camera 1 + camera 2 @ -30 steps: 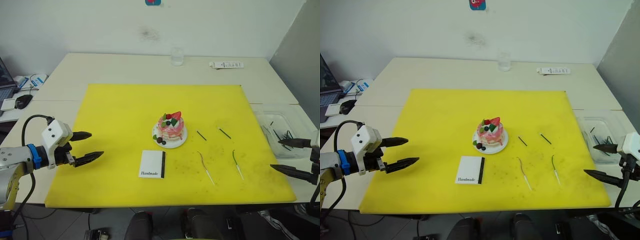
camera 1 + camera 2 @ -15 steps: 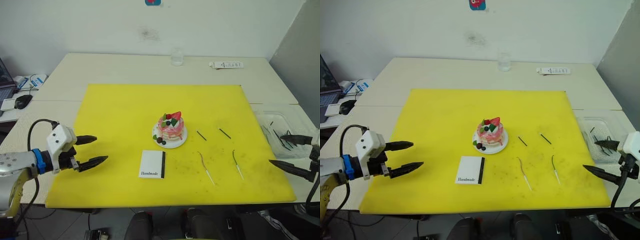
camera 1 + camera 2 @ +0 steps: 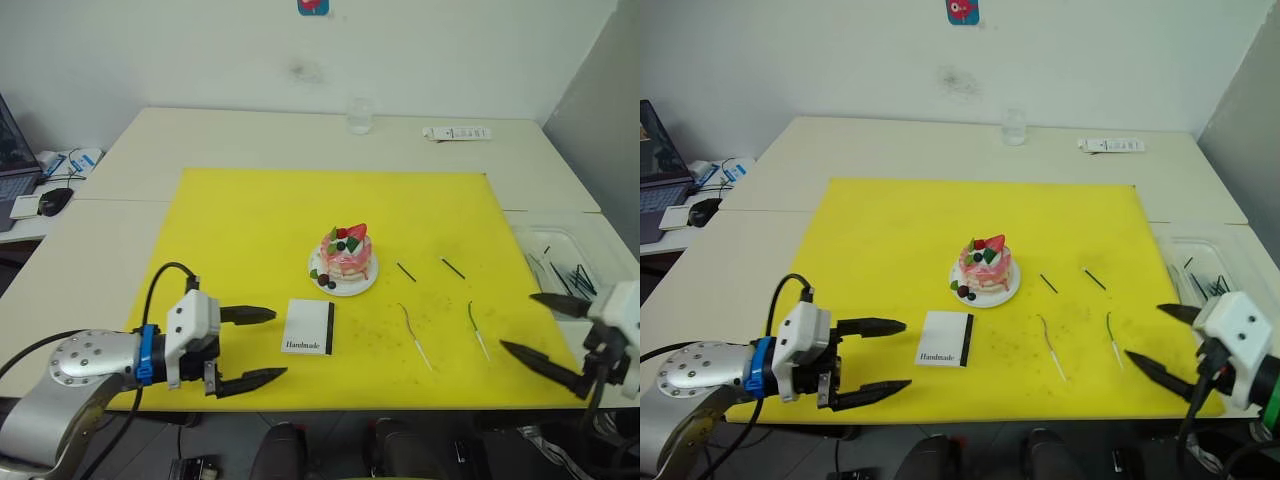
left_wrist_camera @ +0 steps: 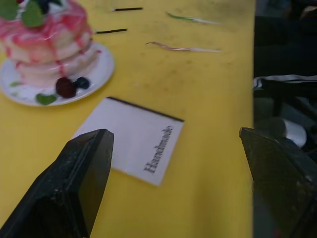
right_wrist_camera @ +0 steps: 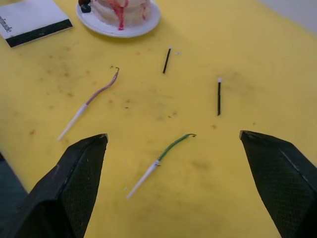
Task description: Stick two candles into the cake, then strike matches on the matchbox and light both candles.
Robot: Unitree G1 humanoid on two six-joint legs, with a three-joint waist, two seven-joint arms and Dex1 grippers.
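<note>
Approach under way: both arms moved inward, left end effector (image 3: 250, 345) nearing matchbox (image 3: 308, 327), right end effector (image 3: 543, 330) nearing candles (image 3: 475, 329) (both spread, empty).

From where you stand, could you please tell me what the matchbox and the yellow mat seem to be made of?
The matchbox looks like matte white card, flat with printed lettering and a black strip. The yellow mat looks like a thin, smooth, low-sheen sheet, possibly plastic or rubber; it lies flat with scuff marks.

Bare mat (image 3: 240, 230) around cake (image 3: 346, 258); matchbox (image 3: 308, 327), candles (image 3: 415, 335) lie flat.
</note>
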